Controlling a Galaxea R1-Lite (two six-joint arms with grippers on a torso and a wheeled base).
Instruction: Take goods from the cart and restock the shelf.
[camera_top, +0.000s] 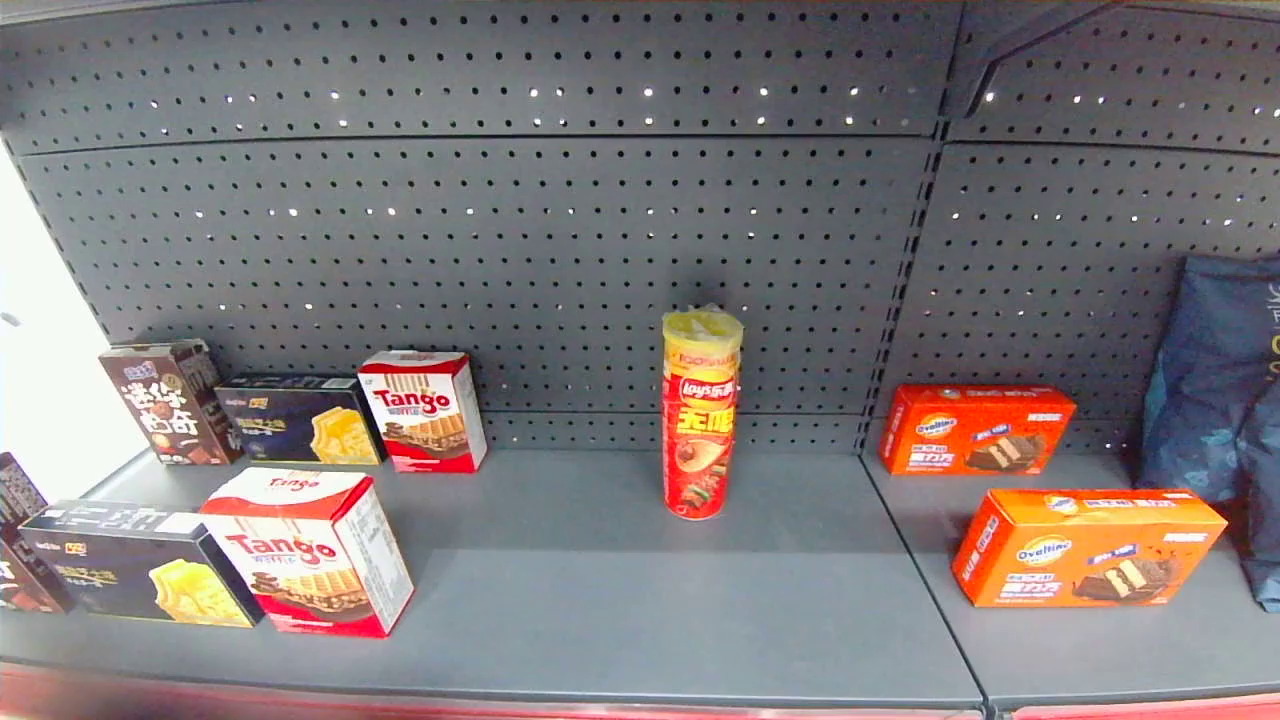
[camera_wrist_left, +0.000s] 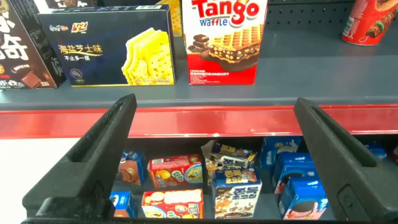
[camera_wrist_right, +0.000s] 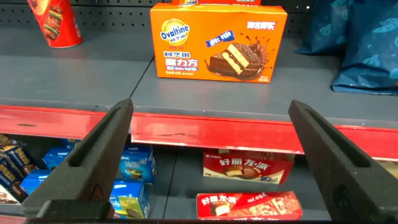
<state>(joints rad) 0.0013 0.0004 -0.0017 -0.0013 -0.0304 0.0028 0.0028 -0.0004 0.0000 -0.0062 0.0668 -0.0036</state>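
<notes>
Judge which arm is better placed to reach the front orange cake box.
Right, probably. The right gripper, open and empty, faces the front orange cake box directly; the left gripper faces the waffle box instead.

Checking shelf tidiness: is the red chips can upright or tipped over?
Upright. The chips can stands on its base on the shelf, yellow lid on top.

**Where things sit**

Your can stands centre frame on the shelf. Left of it: rear waffle box, front waffle box. Right: rear cake box, front cake box, bag at the frame edge.
</notes>
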